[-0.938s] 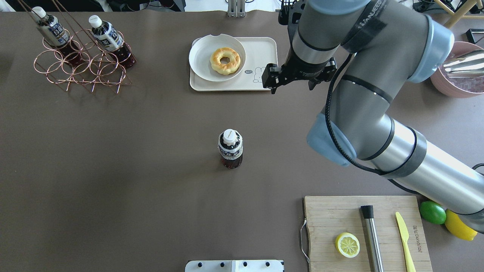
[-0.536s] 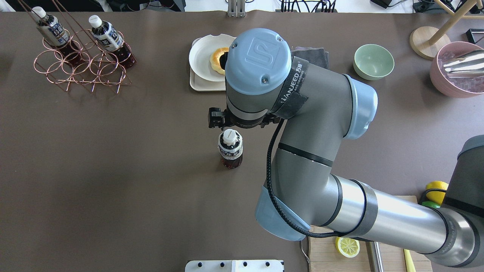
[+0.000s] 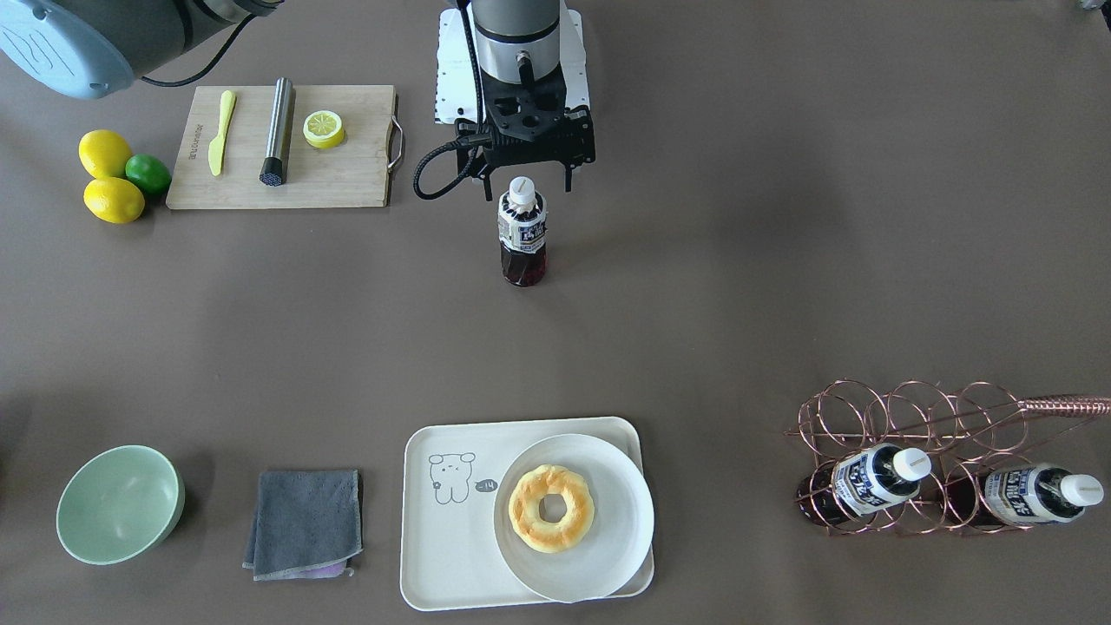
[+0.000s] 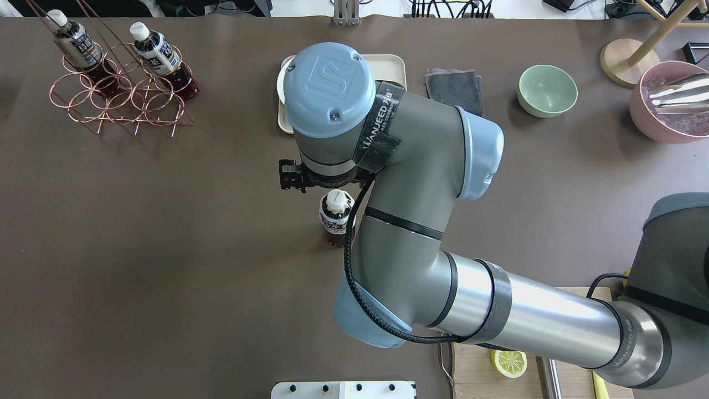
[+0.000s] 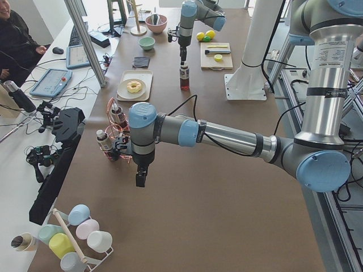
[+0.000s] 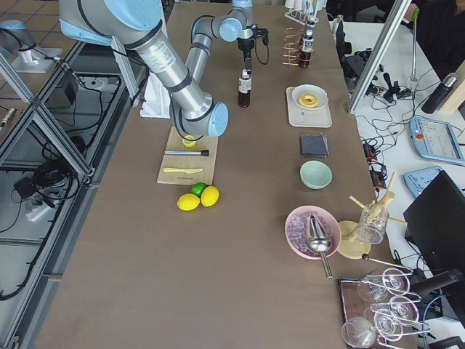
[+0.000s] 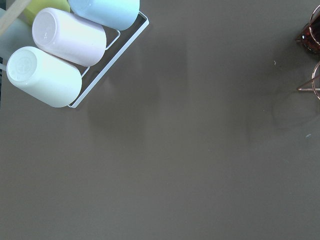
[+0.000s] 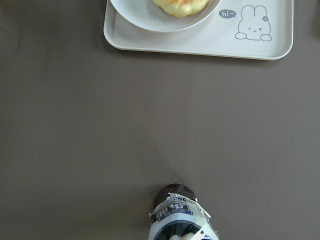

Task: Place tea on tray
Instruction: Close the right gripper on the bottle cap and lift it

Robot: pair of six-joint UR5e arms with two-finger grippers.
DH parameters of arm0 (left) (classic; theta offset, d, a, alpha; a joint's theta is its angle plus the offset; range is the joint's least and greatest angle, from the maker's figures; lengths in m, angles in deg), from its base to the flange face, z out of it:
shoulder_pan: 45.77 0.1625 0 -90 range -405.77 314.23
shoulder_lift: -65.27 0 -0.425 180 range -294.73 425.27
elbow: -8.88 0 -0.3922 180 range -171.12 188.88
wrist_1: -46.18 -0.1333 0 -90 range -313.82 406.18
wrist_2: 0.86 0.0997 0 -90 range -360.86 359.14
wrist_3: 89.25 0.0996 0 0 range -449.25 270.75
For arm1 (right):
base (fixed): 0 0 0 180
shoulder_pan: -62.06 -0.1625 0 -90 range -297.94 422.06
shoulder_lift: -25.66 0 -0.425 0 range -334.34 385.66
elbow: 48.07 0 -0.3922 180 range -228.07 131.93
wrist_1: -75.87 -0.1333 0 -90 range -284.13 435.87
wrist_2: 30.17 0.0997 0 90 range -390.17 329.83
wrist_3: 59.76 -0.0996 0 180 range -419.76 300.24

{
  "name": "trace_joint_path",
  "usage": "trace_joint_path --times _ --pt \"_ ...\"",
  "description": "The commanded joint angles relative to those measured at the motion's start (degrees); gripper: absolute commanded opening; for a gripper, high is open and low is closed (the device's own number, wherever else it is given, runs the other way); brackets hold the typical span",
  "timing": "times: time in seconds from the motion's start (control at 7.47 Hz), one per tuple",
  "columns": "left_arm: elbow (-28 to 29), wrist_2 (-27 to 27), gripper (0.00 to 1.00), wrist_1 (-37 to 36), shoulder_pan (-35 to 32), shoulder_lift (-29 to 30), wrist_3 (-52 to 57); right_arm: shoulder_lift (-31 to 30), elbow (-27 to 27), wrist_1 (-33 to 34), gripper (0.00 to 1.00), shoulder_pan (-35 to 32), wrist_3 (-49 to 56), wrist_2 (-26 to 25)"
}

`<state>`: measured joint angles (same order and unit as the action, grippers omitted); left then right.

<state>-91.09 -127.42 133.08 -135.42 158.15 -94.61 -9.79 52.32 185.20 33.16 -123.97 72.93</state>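
The tea (image 3: pixel 522 230) stands upright mid-table, a small bottle of dark drink with a white cap, also visible in the overhead view as the tea (image 4: pixel 335 219). My right gripper (image 3: pixel 526 187) hovers just above its cap, open, with its fingers spread to either side and touching nothing. At the bottom edge of the right wrist view sits the tea (image 8: pixel 182 220), with the cream tray (image 8: pixel 200 47) beyond it. The tray (image 3: pixel 443 542) lies at the table's far side. Only the exterior left view shows my left gripper (image 5: pixel 139 178), pointing down near the wire rack; I cannot tell its state.
A white plate (image 3: pixel 608 469) with a donut (image 3: pixel 551 508) fills half the tray. A copper wire rack (image 3: pixel 911 417) holds two alike bottles. A grey cloth (image 3: pixel 304 521) and a green bowl (image 3: pixel 120 503) lie beside the tray. A cutting board (image 3: pixel 347 178) sits near the robot.
My right arm has swung from beside the tray to the middle of the table, bringing its gripper over the bottle. The bottle has not moved.
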Motion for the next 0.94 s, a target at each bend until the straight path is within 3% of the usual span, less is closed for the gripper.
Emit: trace_joint_path --times 0.0,0.27,0.8 --pt "0.74 0.00 0.98 0.28 0.09 0.28 -0.09 -0.06 -1.34 0.01 0.88 -0.36 0.75 -0.53" --pt "2.31 0.00 0.98 0.46 0.09 1.42 0.00 -0.23 -1.43 -0.08 0.76 -0.19 0.75 -0.62" --pt "2.41 0.00 0.98 0.46 0.09 1.95 0.00 -0.41 -0.99 -0.08 0.72 0.51 -0.39 -0.18"
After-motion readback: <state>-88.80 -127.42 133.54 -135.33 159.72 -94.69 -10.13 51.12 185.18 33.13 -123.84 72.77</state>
